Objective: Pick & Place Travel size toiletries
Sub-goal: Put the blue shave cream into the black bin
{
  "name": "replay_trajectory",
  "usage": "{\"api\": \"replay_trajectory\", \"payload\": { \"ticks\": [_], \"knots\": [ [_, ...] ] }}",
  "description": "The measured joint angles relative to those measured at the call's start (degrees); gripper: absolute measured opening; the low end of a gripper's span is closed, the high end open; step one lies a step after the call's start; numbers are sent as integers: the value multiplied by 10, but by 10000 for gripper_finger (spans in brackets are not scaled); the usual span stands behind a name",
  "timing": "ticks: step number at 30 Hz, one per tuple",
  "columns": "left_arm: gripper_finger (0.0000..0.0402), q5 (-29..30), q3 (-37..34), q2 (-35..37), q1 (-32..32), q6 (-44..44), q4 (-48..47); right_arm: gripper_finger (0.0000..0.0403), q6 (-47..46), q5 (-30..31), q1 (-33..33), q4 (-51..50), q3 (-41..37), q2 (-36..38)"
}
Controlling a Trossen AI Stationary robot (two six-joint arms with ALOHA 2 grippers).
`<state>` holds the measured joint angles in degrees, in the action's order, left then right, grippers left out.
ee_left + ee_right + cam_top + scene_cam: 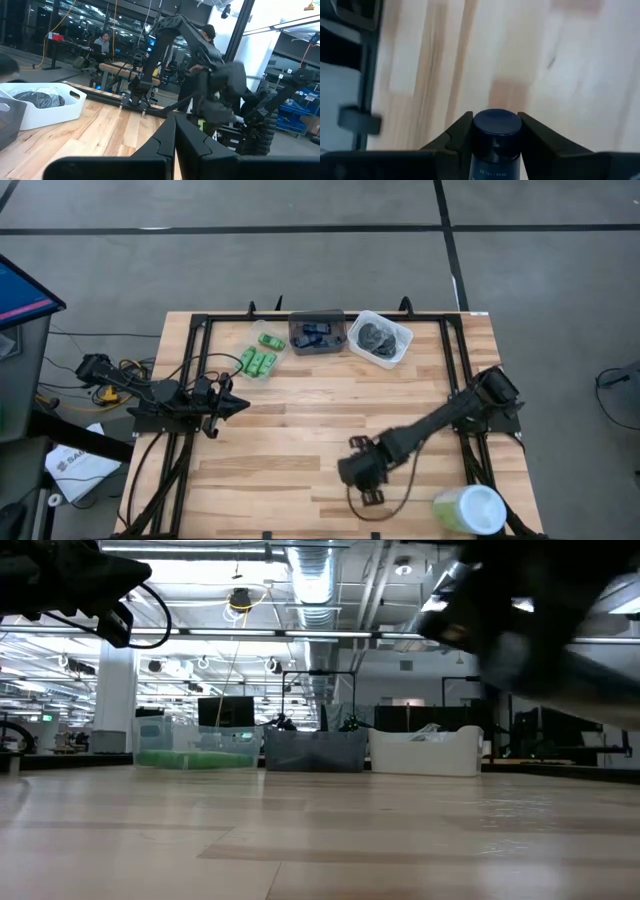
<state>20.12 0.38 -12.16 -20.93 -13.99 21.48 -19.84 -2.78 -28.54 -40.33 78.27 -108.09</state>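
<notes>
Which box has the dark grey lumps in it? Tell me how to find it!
Look along the far edge of the wooden table, where three tubs sit in a row. The white tub is the one nearest the right arm's side, turned a bit crooked. Its neighbours are a dark tub and a clear tub of green bottles; only this one is white with grey lumps inside.

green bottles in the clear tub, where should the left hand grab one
Grip one green bottle across the middle of its body, coming straight down. They lie flat, side by side, in the open-topped clear tub, whose walls likely block a sideways approach. The left hand, shut, is nearest; the right hand holds a dark blue bottle.
</notes>
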Motion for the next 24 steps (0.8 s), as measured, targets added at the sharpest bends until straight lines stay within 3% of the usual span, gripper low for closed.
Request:
{"api": "replay_trajectory", "payload": {
  "ticks": [7, 14, 24],
  "knots": [
    [0, 0, 0, 0, 0, 0, 0, 117, 94, -52, 111, 0, 84, 0],
    [0, 0, 0, 0, 0, 0, 0, 117, 191, -57, 225, 8, 156, 1],
    [0, 0, 0, 0, 0, 0, 1, 117, 299, -31, 386, 122, 191, 1]
  ]
}}
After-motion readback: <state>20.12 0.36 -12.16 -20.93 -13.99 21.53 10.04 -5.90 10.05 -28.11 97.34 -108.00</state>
